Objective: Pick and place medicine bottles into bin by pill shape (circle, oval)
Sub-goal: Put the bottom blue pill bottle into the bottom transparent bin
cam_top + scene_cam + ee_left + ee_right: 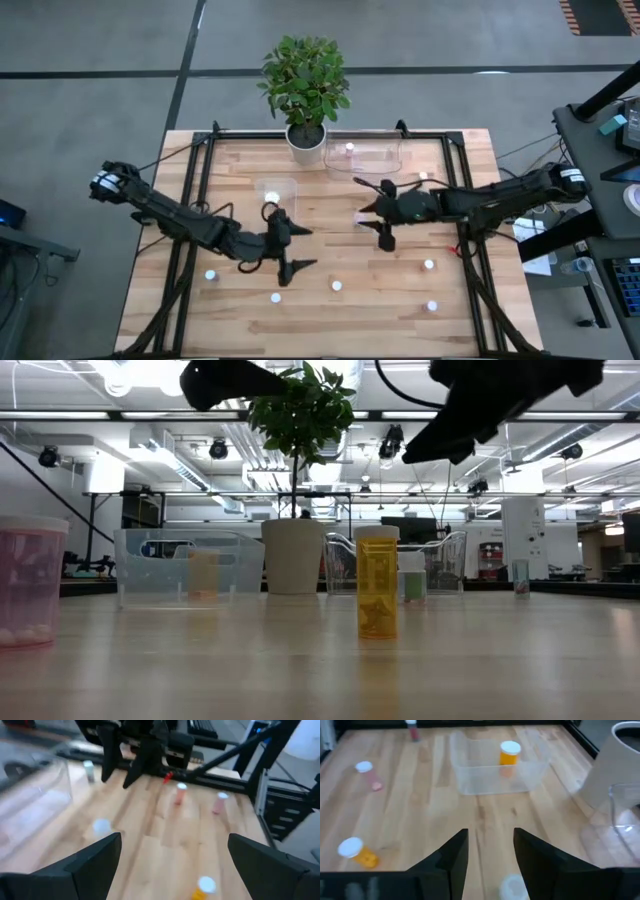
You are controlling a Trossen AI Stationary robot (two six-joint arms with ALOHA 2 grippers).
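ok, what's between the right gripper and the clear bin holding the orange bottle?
Nothing. The right wrist view shows only bare table between the right gripper and the clear bin.

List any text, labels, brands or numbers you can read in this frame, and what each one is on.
None can be read.
Orange bottle in the low view: no label legible on its body.
Pink bottle at the low view's left edge: any print is too blurred.
Clear bins: no markings visible.
Signs in the room behind: too small to read.
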